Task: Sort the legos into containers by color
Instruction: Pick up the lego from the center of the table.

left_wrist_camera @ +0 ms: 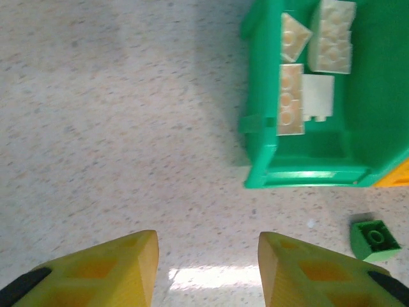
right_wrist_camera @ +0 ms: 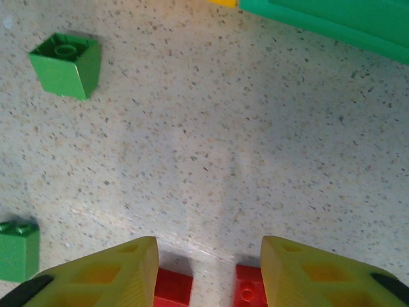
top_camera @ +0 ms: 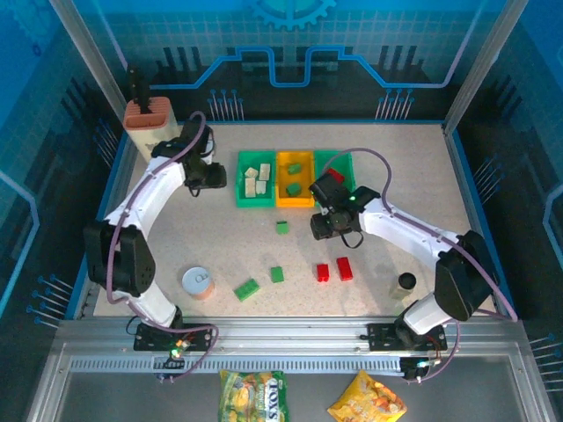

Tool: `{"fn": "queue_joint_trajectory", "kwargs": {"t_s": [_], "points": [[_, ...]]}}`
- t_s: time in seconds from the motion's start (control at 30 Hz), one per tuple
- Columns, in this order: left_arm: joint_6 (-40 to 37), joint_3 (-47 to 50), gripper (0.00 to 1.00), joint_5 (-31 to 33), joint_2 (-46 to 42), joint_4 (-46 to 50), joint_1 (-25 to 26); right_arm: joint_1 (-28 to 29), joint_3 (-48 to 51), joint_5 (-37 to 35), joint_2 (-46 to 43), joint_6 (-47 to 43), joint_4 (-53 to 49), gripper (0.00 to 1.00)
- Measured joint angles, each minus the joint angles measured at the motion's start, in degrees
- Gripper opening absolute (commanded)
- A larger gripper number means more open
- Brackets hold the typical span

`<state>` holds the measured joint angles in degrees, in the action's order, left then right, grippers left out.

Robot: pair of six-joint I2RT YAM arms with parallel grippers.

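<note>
Right hand [right_wrist_camera: 208, 262] is hovering over the desk [right_wrist_camera: 211, 141] with its fingers parted and nothing gripped; two red legos [right_wrist_camera: 172, 289] are lying on the desk below it, side by side, showing in the gap between the fingers. Left hand [left_wrist_camera: 208, 256] is likewise standing open and empty, hanging just beside the left green tray [left_wrist_camera: 307, 176], where the cream legos [left_wrist_camera: 291, 99] are lying. Green legos [top_camera: 277, 274] are sitting loose on the desk; two more are resting in the orange-yellow tray [top_camera: 295, 203]; the right green tray [top_camera: 341, 160] is being partly hidden by the arm. These bricks are probably handling as light, rigid, rather slick plastic; pinching across the flat side walls, not the studs, is looking like the surest hold. One red brick is crowding the other, so a finger may be nudging its neighbour; a white-lidded can [top_camera: 198, 281] and a small dark cup [top_camera: 405, 281] are standing off to either side.
</note>
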<state>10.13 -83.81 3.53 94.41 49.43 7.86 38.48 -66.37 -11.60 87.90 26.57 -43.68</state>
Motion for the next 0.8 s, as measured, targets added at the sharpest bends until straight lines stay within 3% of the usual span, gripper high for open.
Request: {"fn": "queue_joint_trajectory", "kwargs": {"t_s": [0.27, 0.57, 0.8], "points": [[-1.73, 8.37, 0.43, 0.02, -6.78, -2.99, -4.07, 2.75, -6.95, -0.31, 9.75, 5.86, 2.21, 0.44], [-2.6, 13.29, 0.44, -1.2, -7.1, -8.68, -4.33, 8.48, -15.98, -0.35, 19.65, 8.63, 4.87, 0.48], [-2.6, 13.49, 0.46, -3.17, -7.13, -10.84, -4.37, 8.72, -20.44, -4.04, 25.07, 13.68, 4.22, 0.54]]}}
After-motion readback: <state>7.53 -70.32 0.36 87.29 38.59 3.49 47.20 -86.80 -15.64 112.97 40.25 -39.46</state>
